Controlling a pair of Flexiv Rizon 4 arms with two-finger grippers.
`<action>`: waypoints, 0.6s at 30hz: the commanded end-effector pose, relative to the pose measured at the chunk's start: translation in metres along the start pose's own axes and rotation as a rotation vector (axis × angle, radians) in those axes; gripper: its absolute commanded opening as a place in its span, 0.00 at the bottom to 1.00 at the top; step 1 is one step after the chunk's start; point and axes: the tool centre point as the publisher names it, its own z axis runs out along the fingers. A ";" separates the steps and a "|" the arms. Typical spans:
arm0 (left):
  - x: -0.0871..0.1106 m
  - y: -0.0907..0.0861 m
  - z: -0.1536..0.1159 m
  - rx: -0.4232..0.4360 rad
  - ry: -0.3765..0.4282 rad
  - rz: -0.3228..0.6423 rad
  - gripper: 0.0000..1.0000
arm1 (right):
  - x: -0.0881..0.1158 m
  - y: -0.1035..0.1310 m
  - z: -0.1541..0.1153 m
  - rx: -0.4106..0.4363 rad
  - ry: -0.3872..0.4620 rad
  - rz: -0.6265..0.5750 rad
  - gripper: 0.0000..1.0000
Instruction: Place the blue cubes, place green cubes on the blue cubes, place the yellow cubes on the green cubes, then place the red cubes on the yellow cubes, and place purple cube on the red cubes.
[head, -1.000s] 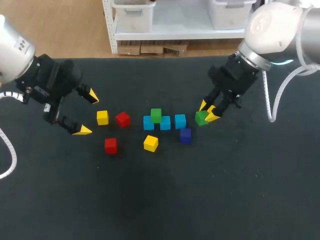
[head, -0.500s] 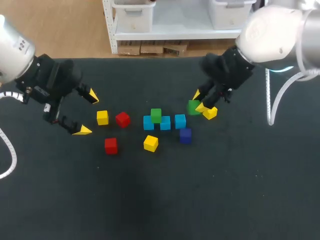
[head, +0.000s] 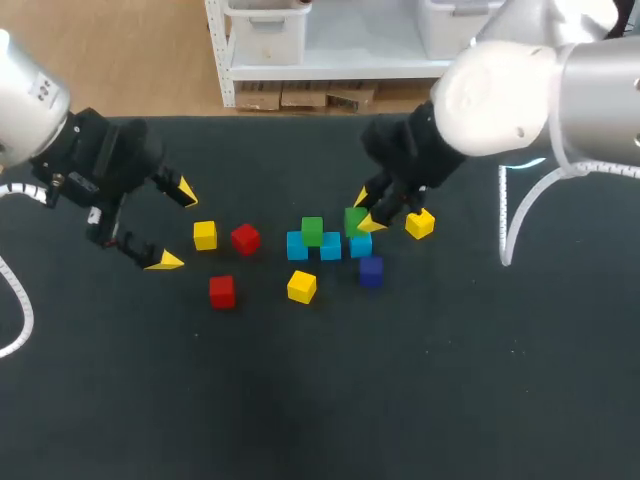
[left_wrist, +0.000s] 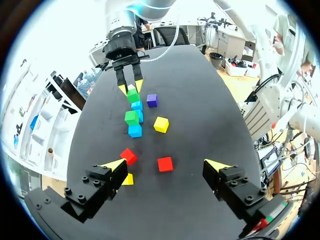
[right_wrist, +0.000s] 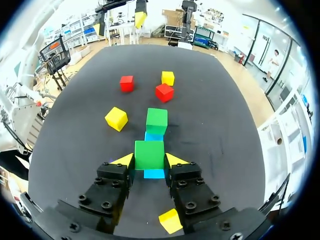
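Observation:
Three blue cubes (head: 330, 246) stand in a row at the table's middle. One green cube (head: 312, 231) rests on the row's left part. My right gripper (head: 364, 212) is shut on a second green cube (head: 353, 221) and holds it just above the right-hand blue cube (right_wrist: 154, 174). In the right wrist view this held green cube (right_wrist: 149, 154) sits between both yellow tips. The purple cube (head: 371, 271) lies in front of the row. My left gripper (head: 175, 226) hangs open at the left, holding nothing.
Loose yellow cubes lie at the left (head: 205, 235), in front of the row (head: 301, 286) and to the right of my right gripper (head: 420, 223). One red cube (head: 245, 238) sits left of the row, another (head: 222, 291) nearer the front.
My right gripper has carried the green cube leftward from beside the right yellow cube to above the right-hand blue cube. The left arm has kept still.

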 end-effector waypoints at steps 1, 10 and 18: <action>0.002 0.000 0.000 -0.002 -0.006 0.004 1.00 | -0.003 -0.002 0.006 0.000 0.009 0.006 0.00; 0.002 0.000 0.000 -0.002 -0.006 0.004 1.00 | -0.002 -0.002 0.013 0.006 0.032 0.013 0.00; 0.002 0.000 0.000 -0.002 -0.006 0.004 1.00 | -0.001 -0.005 0.017 0.014 0.047 0.023 0.00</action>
